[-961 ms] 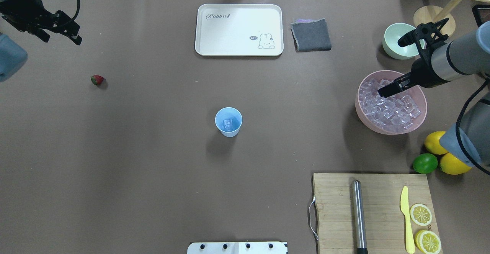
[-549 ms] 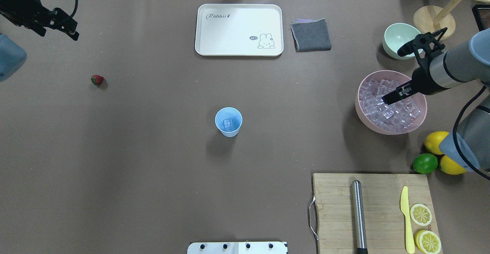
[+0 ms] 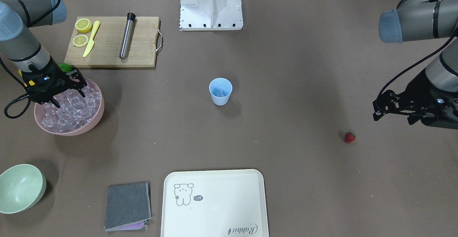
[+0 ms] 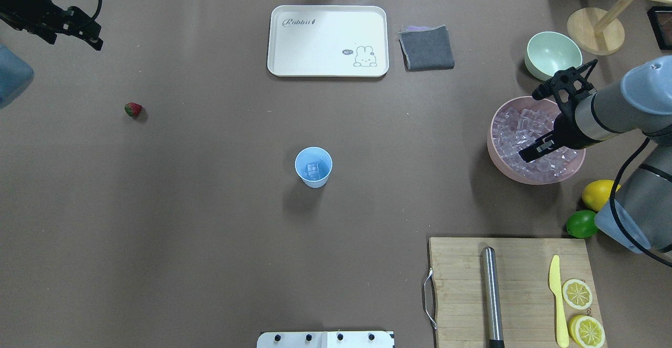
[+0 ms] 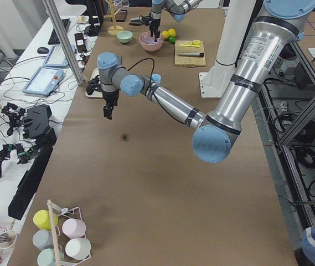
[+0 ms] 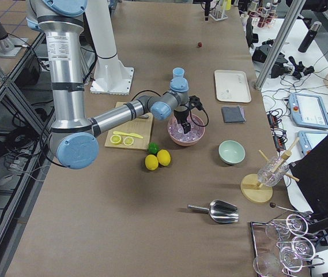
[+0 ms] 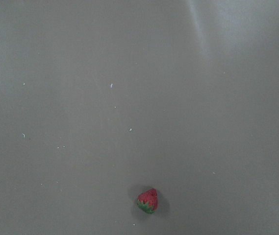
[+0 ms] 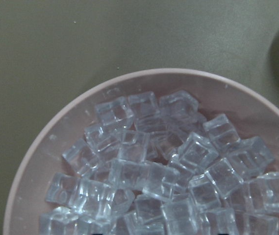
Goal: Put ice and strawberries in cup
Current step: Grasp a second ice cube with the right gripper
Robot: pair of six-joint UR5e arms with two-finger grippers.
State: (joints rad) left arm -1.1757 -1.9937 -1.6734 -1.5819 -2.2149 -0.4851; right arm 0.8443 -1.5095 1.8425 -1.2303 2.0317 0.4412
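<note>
Right end effector [image 4: 533, 126], spread wide, hangs right over the ice [image 4: 512, 135] in the bowl [image 4: 525, 179] at the bench's [image 4: 210, 232] right edge; likely move: straight down.

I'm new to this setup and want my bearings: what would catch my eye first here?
The pink bowl heaped with ice on the robot's right, the right gripper open over it. Next, the light-blue cup alone mid-table with a cube inside, and one small strawberry lying far off on the robot's left.
</note>
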